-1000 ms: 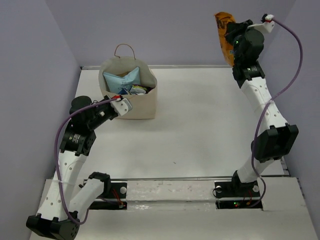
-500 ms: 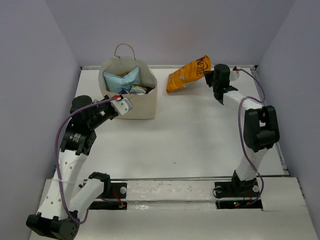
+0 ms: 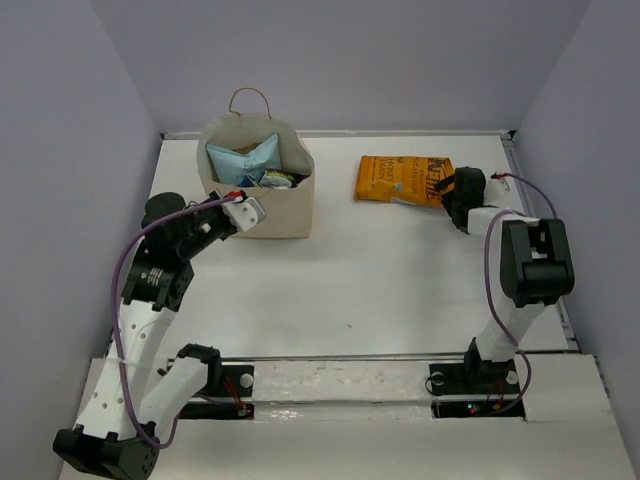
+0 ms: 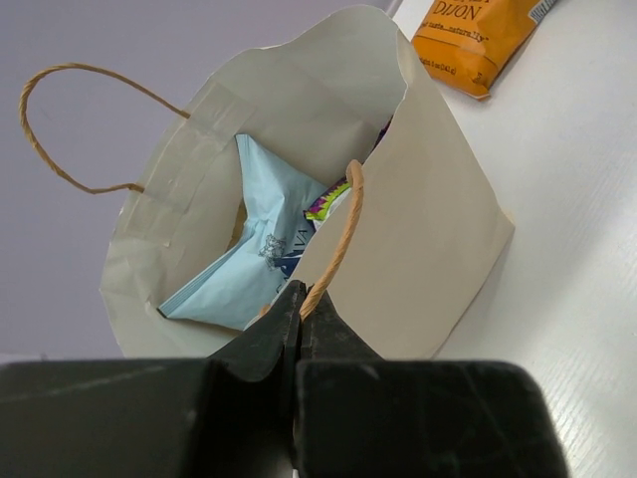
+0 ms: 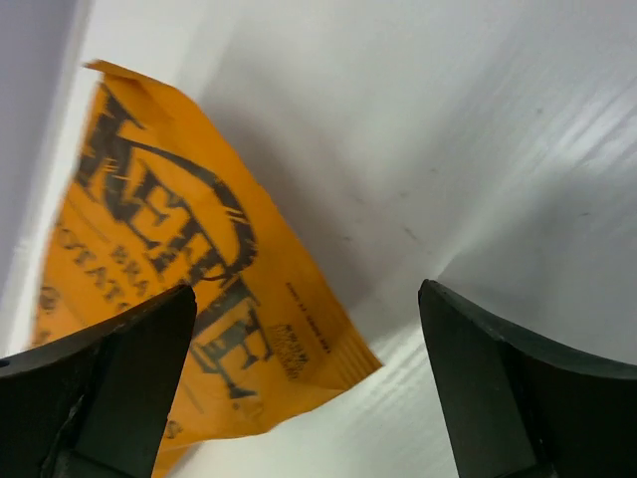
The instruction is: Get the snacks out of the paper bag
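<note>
The cream paper bag stands upright at the back left, mouth open. Inside it show a light teal packet and smaller snacks. My left gripper is at the bag's near rim, shut on its brown loop handle; the left wrist view shows the teal packet and a purple packet edge inside. An orange chip bag lies flat on the table at the back right. My right gripper is at its right end, open, with the bag's corner lying loose between the fingers.
The white table is walled by grey panels at the left, back and right. The bag's far handle stands up against the back wall. Purple cables run along both arms. The arm bases sit on a rail at the near edge.
My right arm swung the orange chip bag down from high at the back right onto the table and opened, letting it go. The left arm and paper bag have not moved.
</note>
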`<state>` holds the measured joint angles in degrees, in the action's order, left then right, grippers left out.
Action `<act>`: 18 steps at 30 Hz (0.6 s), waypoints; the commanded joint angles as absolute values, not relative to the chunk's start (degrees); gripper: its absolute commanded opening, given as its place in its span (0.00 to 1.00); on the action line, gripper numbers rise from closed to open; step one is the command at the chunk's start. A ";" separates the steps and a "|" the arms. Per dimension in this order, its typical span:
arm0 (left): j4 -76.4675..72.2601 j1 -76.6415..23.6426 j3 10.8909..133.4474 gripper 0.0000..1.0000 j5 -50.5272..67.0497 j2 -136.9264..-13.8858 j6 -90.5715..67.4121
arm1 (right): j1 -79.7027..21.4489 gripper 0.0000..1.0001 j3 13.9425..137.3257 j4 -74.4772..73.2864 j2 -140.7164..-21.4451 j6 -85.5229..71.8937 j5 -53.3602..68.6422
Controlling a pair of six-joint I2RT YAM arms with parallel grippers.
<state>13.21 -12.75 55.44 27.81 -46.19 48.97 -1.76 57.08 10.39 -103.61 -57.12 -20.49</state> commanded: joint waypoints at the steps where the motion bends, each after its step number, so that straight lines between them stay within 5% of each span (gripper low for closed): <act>1: 12.13 -12.92 54.14 0.00 27.07 -44.47 48.25 | -1.76 1.00 66.69 -1.01 -99.41 -39.59 -22.40; 7: 13.97 -12.92 52.12 0.00 27.16 -40.79 48.69 | -9.21 1.00 81.53 -3.00 -91.85 -19.81 -23.48; 12: 16.35 -12.92 50.46 0.00 28.91 -37.53 50.71 | -24.55 1.00 99.36 -4.62 -94.11 -2.66 9.01; 18: 14.59 -12.92 49.92 0.00 28.74 -37.00 49.57 | -40.06 0.96 130.57 -18.98 -112.84 -4.30 18.55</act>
<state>15.75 -12.75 50.35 28.42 -37.30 50.06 -33.82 122.52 -8.56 -105.45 -7.66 8.45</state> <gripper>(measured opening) 0.077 0.972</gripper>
